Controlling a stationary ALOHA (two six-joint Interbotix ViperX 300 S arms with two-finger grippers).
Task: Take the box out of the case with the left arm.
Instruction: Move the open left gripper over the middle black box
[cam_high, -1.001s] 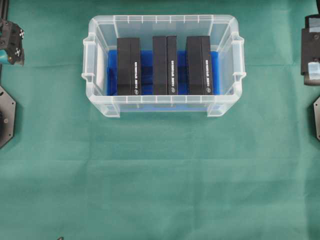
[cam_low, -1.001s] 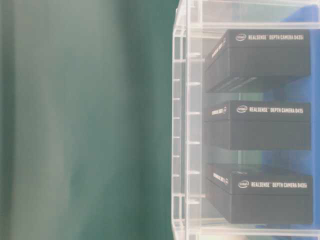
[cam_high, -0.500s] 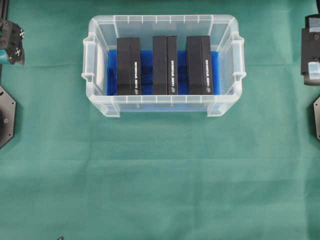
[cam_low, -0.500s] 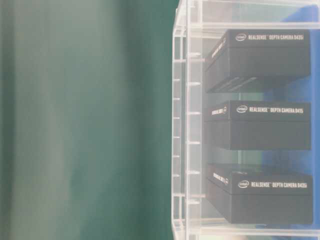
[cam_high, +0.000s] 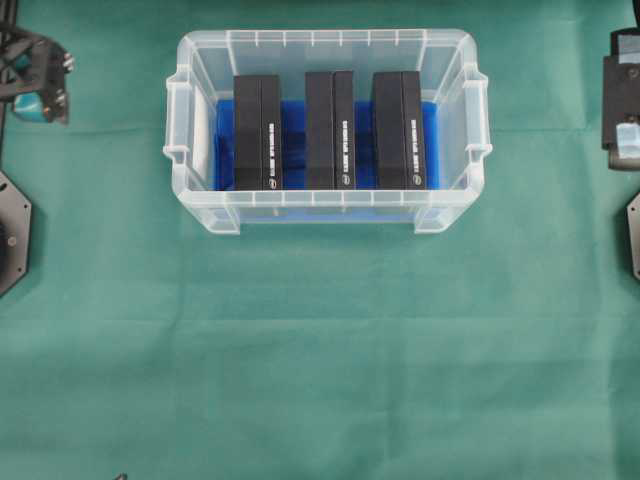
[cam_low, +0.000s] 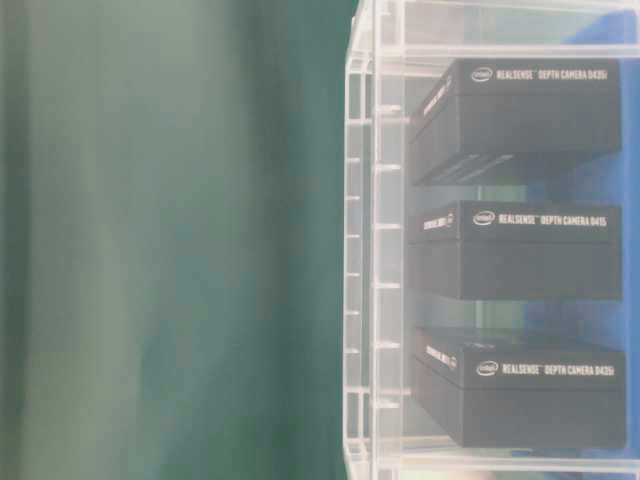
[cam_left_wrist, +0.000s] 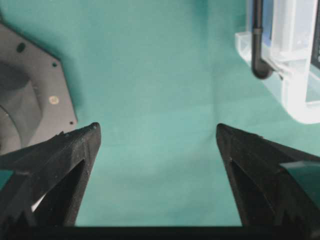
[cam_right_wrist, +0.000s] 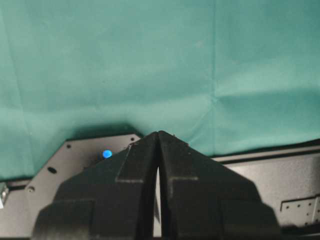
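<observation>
Left claw wide, approach not yet at the case

My left gripper stood wide and empty over green cloth, left of the clear, rimmed plastic case. Three matte black boxes stood on edge inside on blue lining. I judged best: come above the rim, descend straight, straddle the leftmost box. Right gripper sat closed.

1. The case is set on the cloth.
2. Three boxes are stood side by side within it.
3. The left gripper is held left of the case, apart.
</observation>
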